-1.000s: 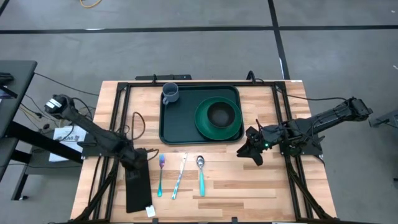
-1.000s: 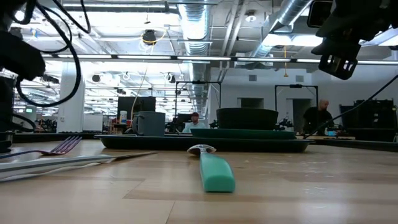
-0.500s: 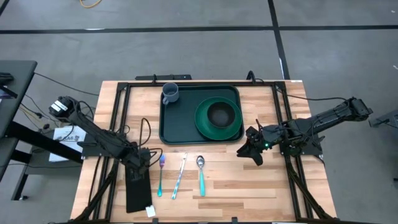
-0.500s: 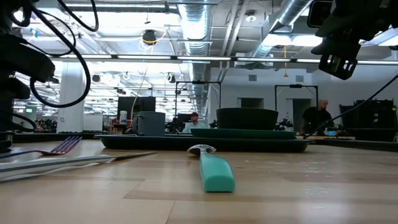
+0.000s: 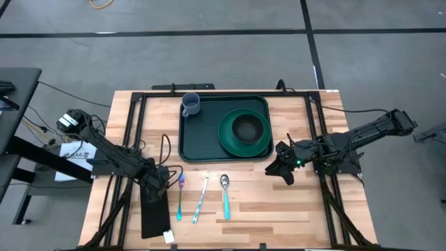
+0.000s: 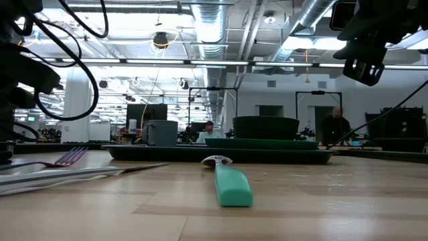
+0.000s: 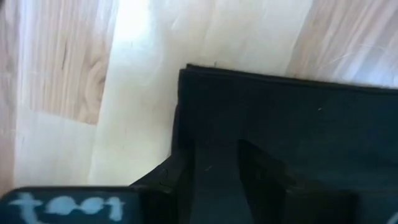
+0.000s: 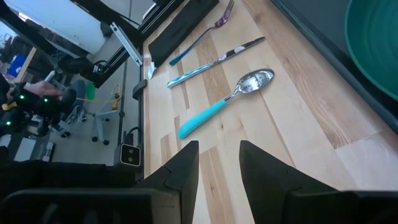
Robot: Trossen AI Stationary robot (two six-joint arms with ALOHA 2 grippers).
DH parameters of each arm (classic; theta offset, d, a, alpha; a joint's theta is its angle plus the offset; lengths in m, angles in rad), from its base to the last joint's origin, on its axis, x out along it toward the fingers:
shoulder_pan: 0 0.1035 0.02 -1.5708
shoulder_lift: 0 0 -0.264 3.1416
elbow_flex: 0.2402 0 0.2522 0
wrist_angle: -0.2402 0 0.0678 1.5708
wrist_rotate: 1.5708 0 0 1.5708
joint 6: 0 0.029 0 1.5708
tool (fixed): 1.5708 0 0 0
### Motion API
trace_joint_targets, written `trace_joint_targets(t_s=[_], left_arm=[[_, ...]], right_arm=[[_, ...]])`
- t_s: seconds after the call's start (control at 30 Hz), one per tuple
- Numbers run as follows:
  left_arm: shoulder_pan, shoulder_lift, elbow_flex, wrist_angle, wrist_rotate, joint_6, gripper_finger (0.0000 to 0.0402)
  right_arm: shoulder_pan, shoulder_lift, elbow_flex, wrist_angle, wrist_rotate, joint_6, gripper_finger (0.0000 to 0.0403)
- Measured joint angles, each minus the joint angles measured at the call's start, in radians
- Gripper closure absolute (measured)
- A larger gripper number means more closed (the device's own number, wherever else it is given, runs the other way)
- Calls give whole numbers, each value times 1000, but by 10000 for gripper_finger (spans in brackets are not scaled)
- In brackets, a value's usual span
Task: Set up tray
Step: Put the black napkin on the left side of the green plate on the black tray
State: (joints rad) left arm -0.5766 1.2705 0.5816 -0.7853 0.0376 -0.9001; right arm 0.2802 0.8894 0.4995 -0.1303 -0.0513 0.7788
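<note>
The dark green tray lies at the table's far middle. On it are a round green plate holding a dark bowl, and a grey cup in its far left corner. A fork, a knife and a teal-handled spoon lie side by side on the wood near the tray. My left gripper is open over the far end of the narrow flat black rectangle, just left of the fork. My right gripper is open and hovers right of the spoon, near the tray's near right corner. My left gripper points down at the far end of the black rectangle, one finger on either side of a narrow gap. Whether its fingertips touch the black surface, I cannot tell.
Bare wood lies between the cutlery and the table's near edge, and to the right of the spoon. Black frame rails run along both sides of the table. Cables trail from the left arm. People stand far off in the room behind.
My left gripper has moved a little toward the table's far side and down, over the far end of the black rectangle. The cutlery, the tray and my right arm have kept still.
</note>
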Motion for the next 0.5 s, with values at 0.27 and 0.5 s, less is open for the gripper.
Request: trace_joint_targets(t_s=[0.27,0.5], left_arm=[[0,0,0,-1,-18,-26,229],[0,0,0,-1,-11,-28,203]], right_arm=[[0,0,0,0,0,0,294],[0,0,0,1,0,0,294]])
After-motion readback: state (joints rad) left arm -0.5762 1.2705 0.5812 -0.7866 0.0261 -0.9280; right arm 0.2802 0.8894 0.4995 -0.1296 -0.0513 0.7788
